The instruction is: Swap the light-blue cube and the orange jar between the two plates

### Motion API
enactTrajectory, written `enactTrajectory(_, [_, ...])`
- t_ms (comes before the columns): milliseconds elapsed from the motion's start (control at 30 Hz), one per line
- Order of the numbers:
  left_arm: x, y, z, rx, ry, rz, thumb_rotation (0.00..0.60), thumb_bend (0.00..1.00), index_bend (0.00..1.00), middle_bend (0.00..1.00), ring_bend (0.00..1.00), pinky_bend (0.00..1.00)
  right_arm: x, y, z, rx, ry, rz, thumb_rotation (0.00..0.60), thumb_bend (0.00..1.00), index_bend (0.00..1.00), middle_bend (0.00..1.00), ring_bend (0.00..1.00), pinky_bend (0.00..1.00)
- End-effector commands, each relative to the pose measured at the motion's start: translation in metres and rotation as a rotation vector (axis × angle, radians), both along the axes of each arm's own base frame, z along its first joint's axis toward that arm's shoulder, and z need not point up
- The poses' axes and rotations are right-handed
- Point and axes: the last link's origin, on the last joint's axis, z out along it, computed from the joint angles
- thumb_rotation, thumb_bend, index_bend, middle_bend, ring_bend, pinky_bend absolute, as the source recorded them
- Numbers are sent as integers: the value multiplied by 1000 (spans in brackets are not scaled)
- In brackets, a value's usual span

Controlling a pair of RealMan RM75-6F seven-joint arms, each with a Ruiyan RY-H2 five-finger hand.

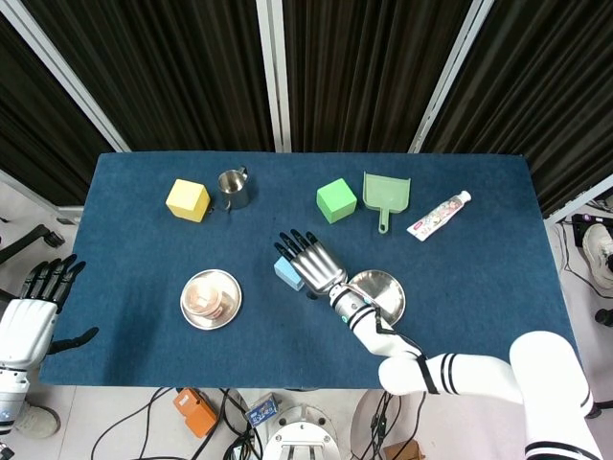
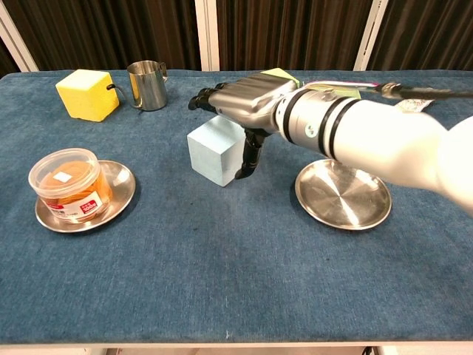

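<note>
The light-blue cube (image 1: pixel 285 272) (image 2: pixel 213 151) sits on the blue table between the two plates. My right hand (image 1: pixel 311 261) (image 2: pixel 247 103) hovers over it with fingers stretched out above its top and the thumb hanging down by its right side, gripping nothing. The orange jar (image 1: pixel 206 297) (image 2: pixel 70 185) stands on the left steel plate (image 1: pixel 231 309) (image 2: pixel 123 194). Nothing lies in the right steel plate (image 1: pixel 385 297) (image 2: pixel 344 194). My left hand (image 1: pixel 29 311) hangs off the table's left front corner, fingers spread and holding nothing.
At the back stand a yellow cube (image 1: pixel 188 200) (image 2: pixel 87 94), a metal cup (image 1: pixel 233 189) (image 2: pixel 148 85), a green cube (image 1: pixel 336 200), a green dustpan (image 1: pixel 386 192) and a toothpaste tube (image 1: pixel 439 215). My right forearm reaches over the right plate.
</note>
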Motion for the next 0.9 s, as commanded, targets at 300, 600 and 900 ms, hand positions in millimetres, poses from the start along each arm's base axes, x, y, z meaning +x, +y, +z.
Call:
enactTrajectory(300, [16, 7, -28, -145, -84, -111, 600, 74, 0, 0, 0, 7, -135, 97, 145, -296, 9, -46, 495, 208, 0, 0, 0, 26])
enactTrajectory(600, [69, 41, -103, -282, -150, -194, 600, 75, 0, 0, 0, 16, -261, 182, 208, -438, -133, -329, 482, 207, 0, 0, 0, 0])
enactTrajectory(900, [107, 63, -155, -317, -70, -120, 600, 67, 0, 0, 0, 16, -270, 184, 229, -460, -178, -336, 482, 208, 0, 0, 0, 0])
